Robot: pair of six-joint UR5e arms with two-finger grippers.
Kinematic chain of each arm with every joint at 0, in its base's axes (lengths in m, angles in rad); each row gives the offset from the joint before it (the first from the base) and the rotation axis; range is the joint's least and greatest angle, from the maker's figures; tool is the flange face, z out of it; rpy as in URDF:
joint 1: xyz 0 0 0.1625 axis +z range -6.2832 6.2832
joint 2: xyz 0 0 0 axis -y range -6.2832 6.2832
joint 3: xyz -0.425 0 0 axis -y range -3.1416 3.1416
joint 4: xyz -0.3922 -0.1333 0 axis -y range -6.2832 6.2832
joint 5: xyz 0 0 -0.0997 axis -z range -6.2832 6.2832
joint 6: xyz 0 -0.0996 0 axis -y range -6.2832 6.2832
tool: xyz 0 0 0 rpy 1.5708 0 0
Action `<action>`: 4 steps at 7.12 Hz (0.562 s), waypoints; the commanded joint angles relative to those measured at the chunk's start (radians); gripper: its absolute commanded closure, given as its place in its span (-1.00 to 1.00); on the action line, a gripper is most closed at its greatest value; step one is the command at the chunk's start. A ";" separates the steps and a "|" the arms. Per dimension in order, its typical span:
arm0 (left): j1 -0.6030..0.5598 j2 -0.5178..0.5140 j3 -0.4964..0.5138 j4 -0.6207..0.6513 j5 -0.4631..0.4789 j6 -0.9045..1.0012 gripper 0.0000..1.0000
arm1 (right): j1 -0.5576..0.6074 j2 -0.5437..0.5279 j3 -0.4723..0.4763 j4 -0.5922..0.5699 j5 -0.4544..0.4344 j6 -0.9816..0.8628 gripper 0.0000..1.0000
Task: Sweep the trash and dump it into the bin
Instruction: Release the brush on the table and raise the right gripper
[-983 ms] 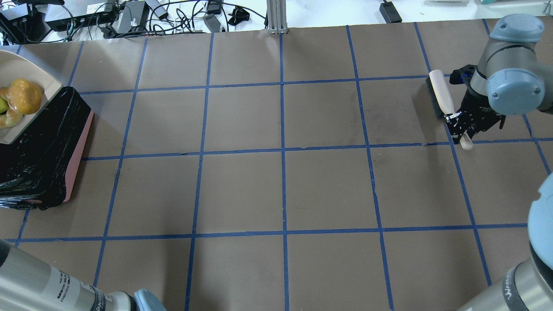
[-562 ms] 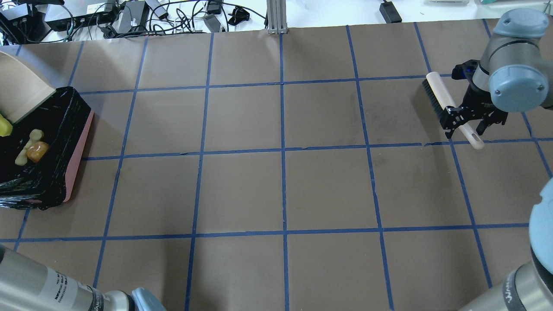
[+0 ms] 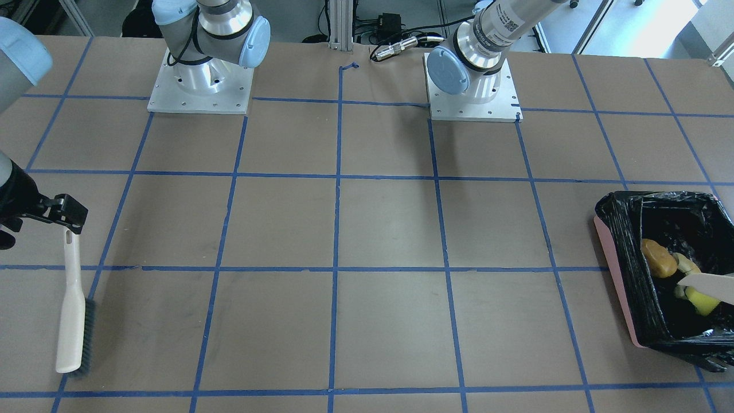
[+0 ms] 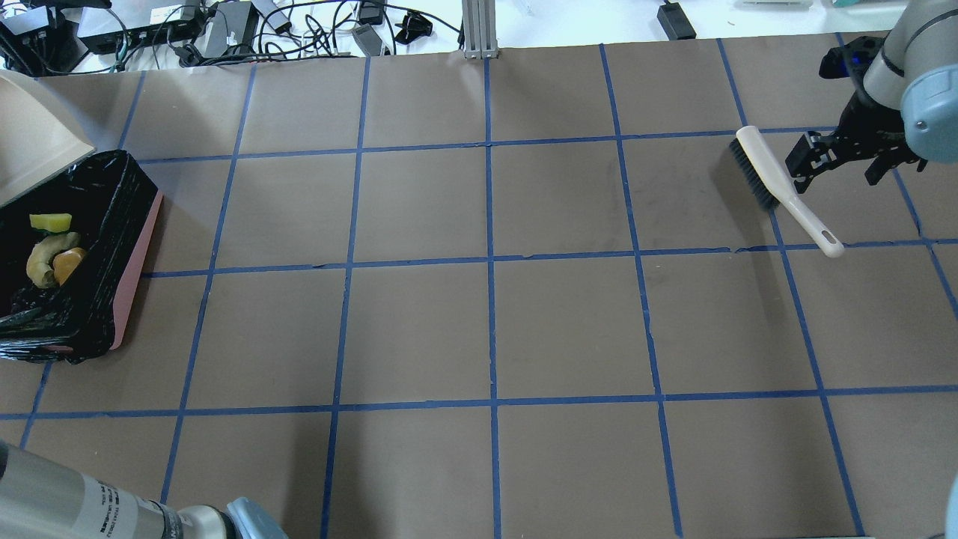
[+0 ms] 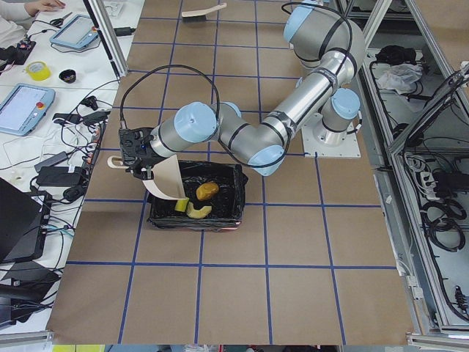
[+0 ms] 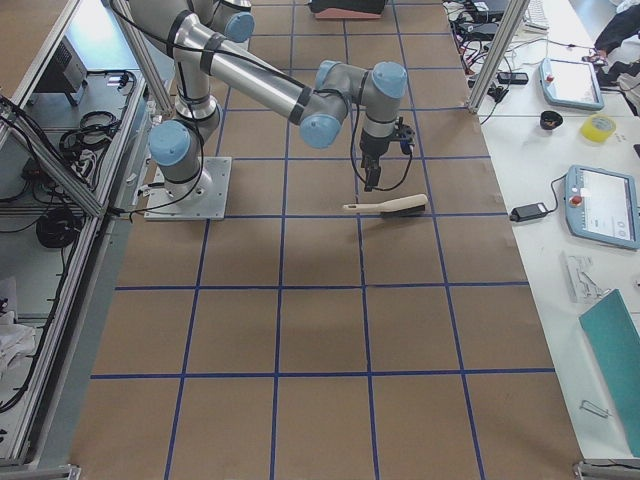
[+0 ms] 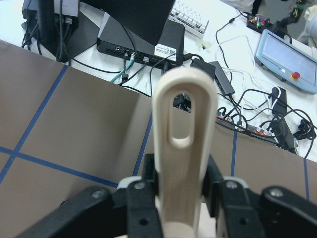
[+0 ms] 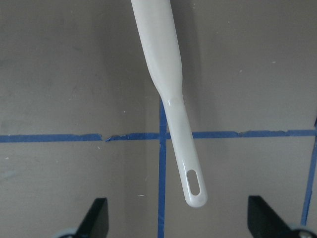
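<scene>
The trash lies inside the bin (image 4: 138, 254), a pink container with a black bag (image 3: 616, 229): a yellow wedge (image 4: 50, 221), a tan croissant shape (image 4: 39, 263) and a golden-brown lump (image 4: 69, 263), which also shows in the front view (image 3: 658, 258). My left gripper (image 7: 181, 198) is shut on the handle of the beige dustpan (image 4: 30, 150), held tilted over the bin's far end (image 5: 167, 176). My right gripper (image 4: 838, 166) is open and empty above the handle of the beige brush (image 4: 778, 187), which lies on the table (image 8: 163, 64).
Cables, power bricks and electronics (image 4: 224, 26) lie along the table's far edge. An aluminium post (image 4: 479, 30) stands at the far middle. The two arm bases (image 3: 200, 86) sit on the robot's side. The brown table has a blue tape grid.
The dustpan tipped and the three trash pieces slid from it into the bin. My right gripper let go of the brush, opened and pulled back toward the far right; the brush now lies on the table.
</scene>
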 commanded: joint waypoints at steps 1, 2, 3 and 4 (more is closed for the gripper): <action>-0.001 0.052 -0.080 0.132 -0.082 0.157 1.00 | 0.004 -0.083 -0.135 0.241 0.053 0.003 -1.00; 0.005 0.060 -0.120 0.221 -0.111 0.196 1.00 | 0.010 -0.088 -0.197 0.353 0.103 0.063 -1.00; 0.011 0.060 -0.178 0.318 -0.169 0.213 1.00 | 0.069 -0.090 -0.224 0.384 0.107 0.188 -1.00; 0.023 0.064 -0.252 0.433 -0.231 0.213 1.00 | 0.159 -0.090 -0.236 0.385 0.093 0.317 -1.00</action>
